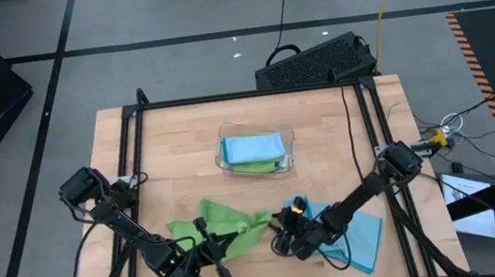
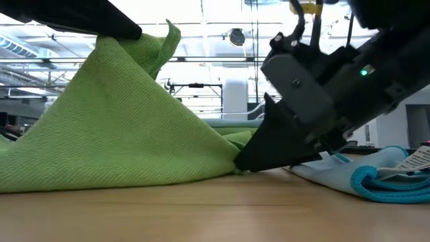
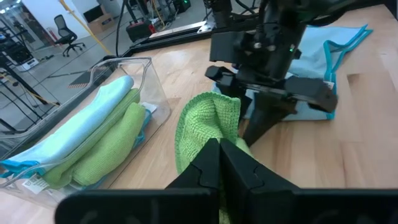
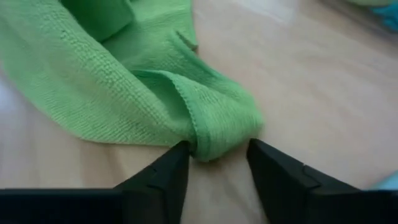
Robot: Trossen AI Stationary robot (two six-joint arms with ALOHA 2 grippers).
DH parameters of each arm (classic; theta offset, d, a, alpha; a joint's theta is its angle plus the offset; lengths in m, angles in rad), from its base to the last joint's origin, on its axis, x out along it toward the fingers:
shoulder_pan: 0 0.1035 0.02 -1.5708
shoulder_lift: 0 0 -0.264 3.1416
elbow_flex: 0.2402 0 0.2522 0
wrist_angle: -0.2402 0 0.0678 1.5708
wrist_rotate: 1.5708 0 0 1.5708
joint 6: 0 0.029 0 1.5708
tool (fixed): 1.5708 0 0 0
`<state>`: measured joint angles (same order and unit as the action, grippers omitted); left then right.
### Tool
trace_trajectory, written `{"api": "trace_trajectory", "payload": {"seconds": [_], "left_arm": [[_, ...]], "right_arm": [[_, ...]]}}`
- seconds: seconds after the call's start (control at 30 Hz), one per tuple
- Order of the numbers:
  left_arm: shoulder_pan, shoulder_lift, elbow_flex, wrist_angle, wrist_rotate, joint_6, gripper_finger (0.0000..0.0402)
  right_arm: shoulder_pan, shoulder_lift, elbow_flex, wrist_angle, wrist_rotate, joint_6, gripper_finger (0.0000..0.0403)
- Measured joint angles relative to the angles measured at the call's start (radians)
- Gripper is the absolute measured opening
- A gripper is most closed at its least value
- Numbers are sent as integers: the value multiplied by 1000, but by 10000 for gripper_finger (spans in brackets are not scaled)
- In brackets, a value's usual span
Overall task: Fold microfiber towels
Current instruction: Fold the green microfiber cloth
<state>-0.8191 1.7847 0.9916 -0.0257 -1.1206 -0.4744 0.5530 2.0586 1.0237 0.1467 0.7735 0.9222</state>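
Green towel: we see a lime green towel [image 1: 222,219] crumpled on the near part of the table [image 1: 181,137], between the two arms; one part is pulled up into a peak, the rest trails flat on the wood.
Left gripper: the left gripper [image 3: 219,163] is clenched on a raised fold of the green towel, fingers pressed together with cloth bunched above them.
Right gripper: the right gripper [image 4: 217,163] sits low at the table, its fingers spread to either side of a rolled corner of the green towel; the corner lies between them, and we cannot tell whether they touch it.
Blue towel: a light blue towel [image 1: 362,238] lies flat under the right arm, near the table's front right corner, with a white tag [image 2: 415,160] showing.
Tray: a clear plastic tray [image 1: 289,140] at mid-table holds folded towels [image 1: 254,153], light blue on top and green beneath.
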Motion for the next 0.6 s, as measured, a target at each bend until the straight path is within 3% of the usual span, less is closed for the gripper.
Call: {"api": "trace_trajectory", "payload": {"seconds": [0.33, 0.6], "left_arm": [[0, 0, 0, -1, 1, 2, 8], [-7, 0, 0, 0, 62, 1, 9]], "right_arm": [[-33, 0, -2, -8, 17, -87, 15], [-43, -43, -6, -69, 72, -247, 3]]}}
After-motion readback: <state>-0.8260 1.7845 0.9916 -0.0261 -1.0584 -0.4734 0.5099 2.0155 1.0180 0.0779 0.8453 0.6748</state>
